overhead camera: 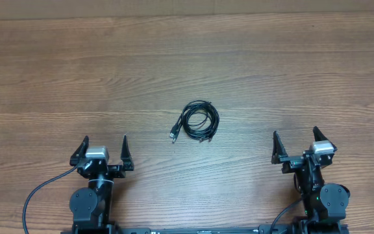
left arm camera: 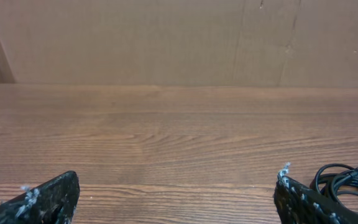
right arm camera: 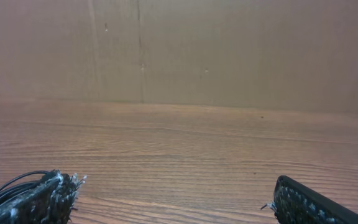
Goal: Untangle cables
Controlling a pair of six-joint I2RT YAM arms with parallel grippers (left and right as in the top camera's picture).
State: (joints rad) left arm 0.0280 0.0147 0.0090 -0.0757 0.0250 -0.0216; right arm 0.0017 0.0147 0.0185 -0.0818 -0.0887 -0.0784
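The cables (overhead camera: 198, 121) are seen lying as one loose black coil near the middle of the wooden worktop (overhead camera: 187, 45). In the overhead view one plug end is stretched out to the coil's lower left. The coil is touched by neither arm. The left tool (overhead camera: 105, 139) is held well above the wood near the front edge of the worktop, well apart from the coil. Its jaws are spread wide, and nothing is held between them. The right tool (overhead camera: 295, 132) is placed likewise on the other side, with its jaws equally wide and empty. The cables are set roughly midway between the two tools and farther out from the arm bases. In the left wrist view, part of the coil is seen at the lower right, flat on the wood. In the right wrist view, a few black strands are seen at the lower left. How many cords are wound together cannot be told.
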